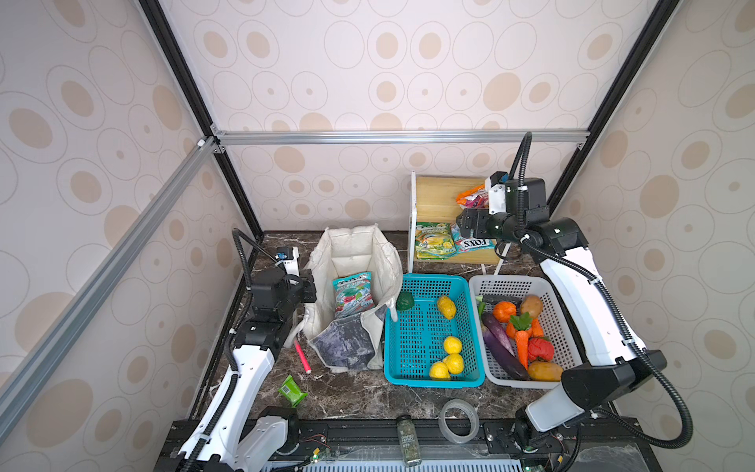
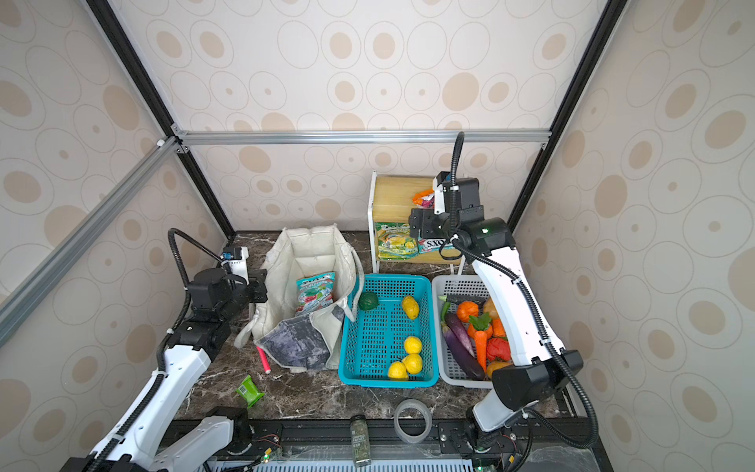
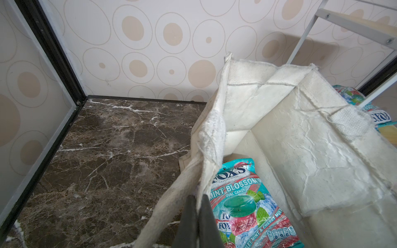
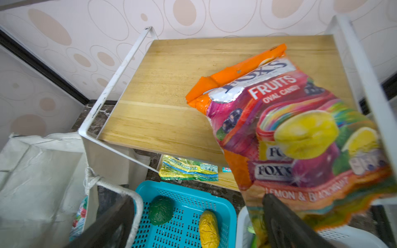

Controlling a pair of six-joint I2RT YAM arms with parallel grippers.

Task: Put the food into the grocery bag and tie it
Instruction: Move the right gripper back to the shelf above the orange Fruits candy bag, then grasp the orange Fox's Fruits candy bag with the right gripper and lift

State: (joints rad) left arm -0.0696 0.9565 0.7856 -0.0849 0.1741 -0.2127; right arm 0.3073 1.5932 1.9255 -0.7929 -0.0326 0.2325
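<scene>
The grocery bag stands open at the back left, with a mint FOX'S packet inside. My left gripper is shut on the bag's left rim; in the left wrist view its fingers pinch the pale fabric beside the mint packet. My right gripper hovers open at the shelf rack, jaws wide. An orange FOX'S fruits packet on the top shelf overhangs one finger. Yellow toy lemons and a green fruit lie in the teal basket.
A white basket of toy vegetables stands right of the teal basket. Two more candy packets lie on the rack's lower shelf. A tape roll, spice jar, green wrapper and pink stick lie in front.
</scene>
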